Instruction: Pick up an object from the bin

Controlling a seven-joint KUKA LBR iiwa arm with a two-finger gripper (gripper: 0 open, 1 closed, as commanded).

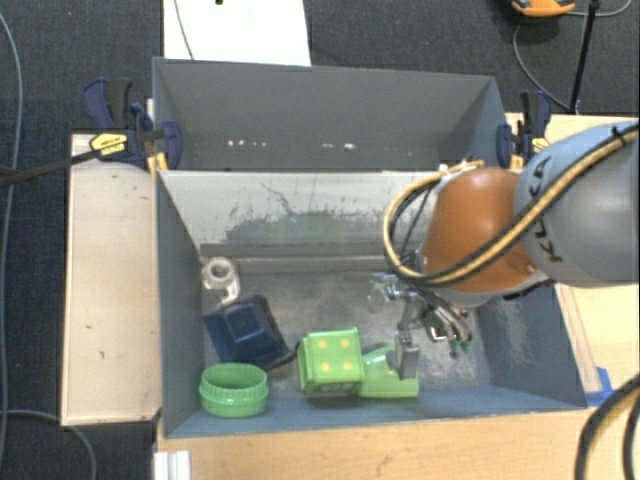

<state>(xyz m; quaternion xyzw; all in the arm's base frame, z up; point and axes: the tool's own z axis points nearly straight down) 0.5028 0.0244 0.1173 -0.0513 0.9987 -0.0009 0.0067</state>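
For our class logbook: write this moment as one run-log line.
claw: down in bin, over flat green piece | neighbour: green cube | lifted: no

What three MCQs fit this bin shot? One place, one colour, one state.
1. Where does the green ring lid lie in the bin?
A. far right corner
B. near left corner
C. middle of the floor

2. What colour is the boxy thing just behind that lid?
A. red
B. yellow
C. dark blue

3. How does the claw stand?
A. down in the bin, at the green flat piece right of the dotted green cube
B. raised clear above the rim
C. outside the bin

Key:
1 B, the lid sits at the view's lower left, by the near wall.
2 C, it is dark blue, between the lid and a small pale roll.
3 A, the claw's tip reaches down beside the cube, over the flat piece.
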